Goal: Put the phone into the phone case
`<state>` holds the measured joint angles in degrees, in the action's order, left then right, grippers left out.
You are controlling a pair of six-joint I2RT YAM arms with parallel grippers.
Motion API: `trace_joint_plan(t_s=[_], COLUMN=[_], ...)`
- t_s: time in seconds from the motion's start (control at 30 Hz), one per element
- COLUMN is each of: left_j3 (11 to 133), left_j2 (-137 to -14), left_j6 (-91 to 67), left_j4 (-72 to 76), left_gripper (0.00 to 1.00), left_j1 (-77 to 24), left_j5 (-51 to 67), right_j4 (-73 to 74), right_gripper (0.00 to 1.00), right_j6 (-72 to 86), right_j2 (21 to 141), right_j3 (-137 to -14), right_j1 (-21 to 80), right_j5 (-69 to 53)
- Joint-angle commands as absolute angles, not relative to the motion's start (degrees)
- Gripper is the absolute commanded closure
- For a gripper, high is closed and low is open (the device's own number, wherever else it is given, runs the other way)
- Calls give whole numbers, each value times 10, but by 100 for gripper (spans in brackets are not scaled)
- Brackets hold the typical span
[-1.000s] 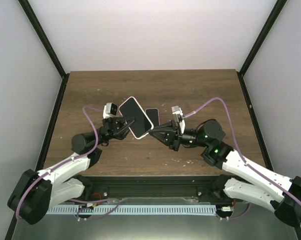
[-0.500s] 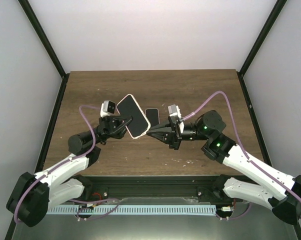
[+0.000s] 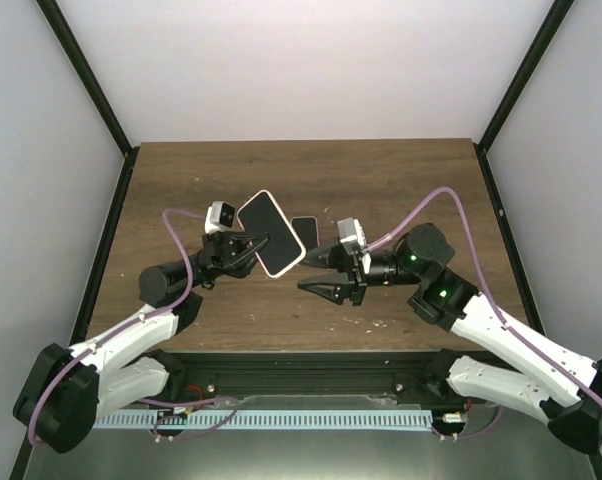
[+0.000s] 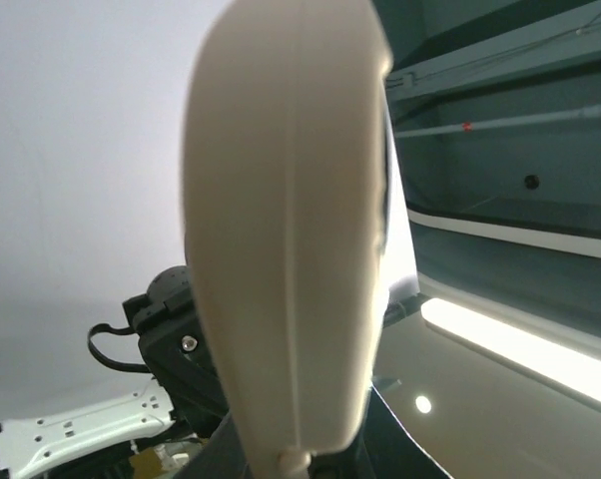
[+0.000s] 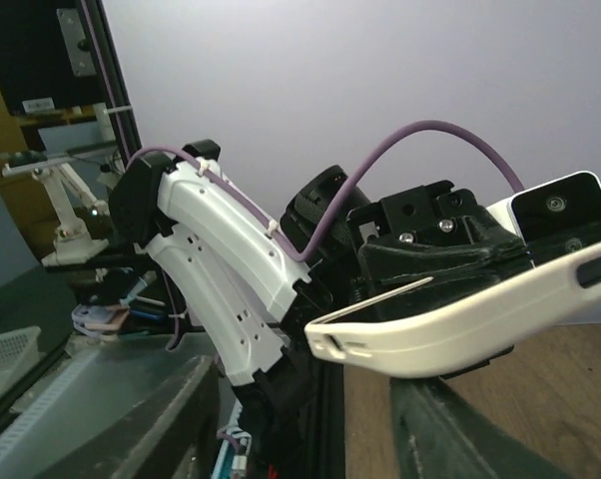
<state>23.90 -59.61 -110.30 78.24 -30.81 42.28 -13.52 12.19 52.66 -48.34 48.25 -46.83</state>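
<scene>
**Passing the case across without twisting it**

My left claw (image 3: 251, 246) is clamped tight on the phone case (image 5: 450, 324) and holds it tilted in the air above the middle of the table (image 3: 401, 180). The case shows a glossy black face inside its cream rim. I take that face for the phone (image 3: 270, 232), lying in the case. I cannot tell from here whether every corner is fully seated.

My right claw (image 3: 308, 272) stands with its jaws apart and holds nothing. It hovers just near and right of the case's near corner, not touching it.

As I judge it, the step in hand is to pass the case to the right claw.

- I want the left grip firm and on the edge only, so it does not block the right claw.
- The right claw should stay open as it comes in, so its jaws can take the edge between them.
- The right jaws should close square on the case, not at a slant. A sideways shove could swing the case in my left grip.
- I should open the left claw only once the right one holds, gently.

A small dark rectangle (image 3: 303, 231) lies on the table just right of the case. It looks like a phone.
</scene>
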Motion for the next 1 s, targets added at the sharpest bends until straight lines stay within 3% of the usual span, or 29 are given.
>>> trace_joint_plan(t_s=[0.0, 0.1, 0.23, 0.27, 0.57, 0.77, 0.97], left_j3=[253, 273, 344, 359, 418, 403, 428], left_j2=[-588, -563, -526, -521, -624, -759, -889], left_j6=[-1029, -940, -720, -670, -485, -408, -335], left_j4=[708, 580, 257, 184, -39, -64, -93], left_gripper=[100, 100, 100, 100, 100, 98, 96], left_j1=[-312, -312, -312, -311, -266, -141, -87], left_j5=[475, 495, 487, 476, 447, 525, 546], right_j4=[-181, -127, -30, -8, 62, 98, 97], right_gripper=[47, 34, 4, 1, 0, 0, 0], right_j6=[141, 162, 222, 235, 326, 337, 333], right_j2=[482, 449, 379, 362, 231, 226, 231], right_j3=[-479, -463, -435, -432, -400, -400, -399], right_j1=[488, 488, 488, 488, 488, 488, 488], right_j5=[-415, -302, -99, -71, 21, 34, 30])
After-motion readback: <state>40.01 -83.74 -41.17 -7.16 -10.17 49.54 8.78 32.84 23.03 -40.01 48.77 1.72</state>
